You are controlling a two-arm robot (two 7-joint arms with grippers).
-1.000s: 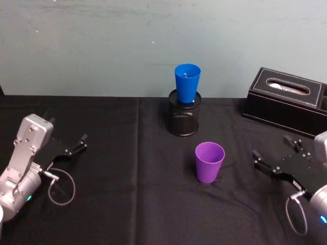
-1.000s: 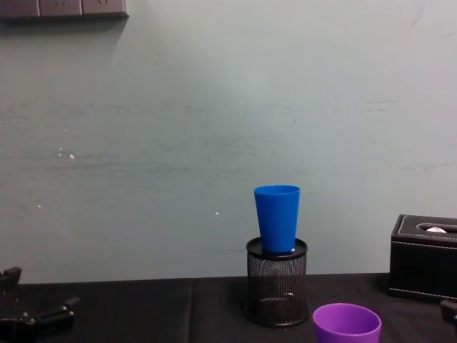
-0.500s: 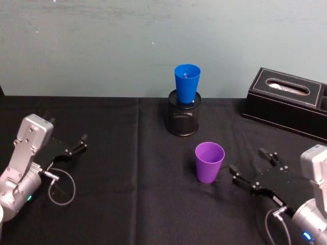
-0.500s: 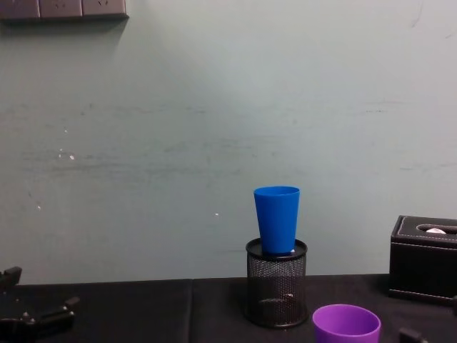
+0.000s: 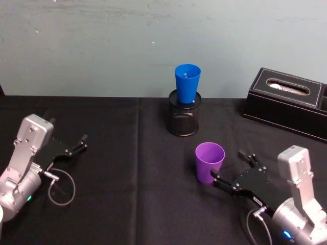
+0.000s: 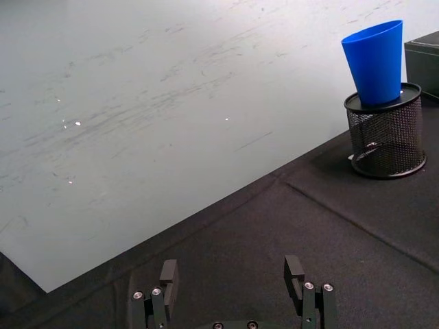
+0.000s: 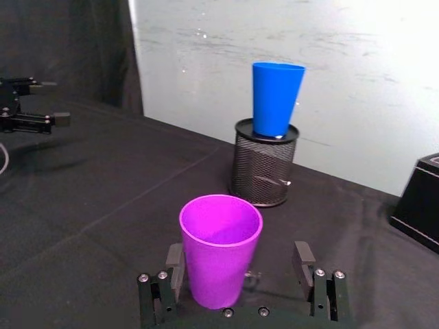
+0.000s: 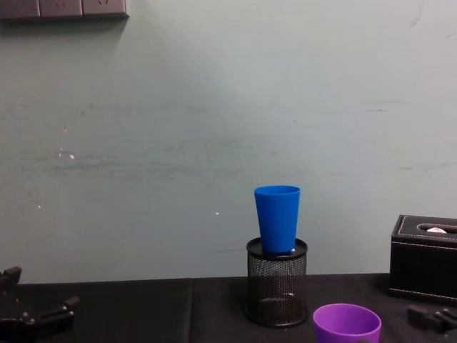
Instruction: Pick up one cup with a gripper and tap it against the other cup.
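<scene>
Far left of the purple cup (image 5: pixel 209 162), the left gripper (image 6: pixel 231 277) sat parked, jaws spread; behind that cup the blue cup (image 5: pixel 187 81) stood on a mesh holder (image 5: pixel 184 120). Just right of it, the right gripper (image 7: pixel 238 257), also spread, should centre before closing, since how deep the cup sat between its jaws was unclear

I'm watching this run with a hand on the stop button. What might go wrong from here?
The purple cup sits off-centre before the open fingers of the right gripper, close to one, so closing may shove or tip it. The blue cup stands on the mesh holder, off the table; a firm tap may topple it. The left gripper lies far off.
</scene>
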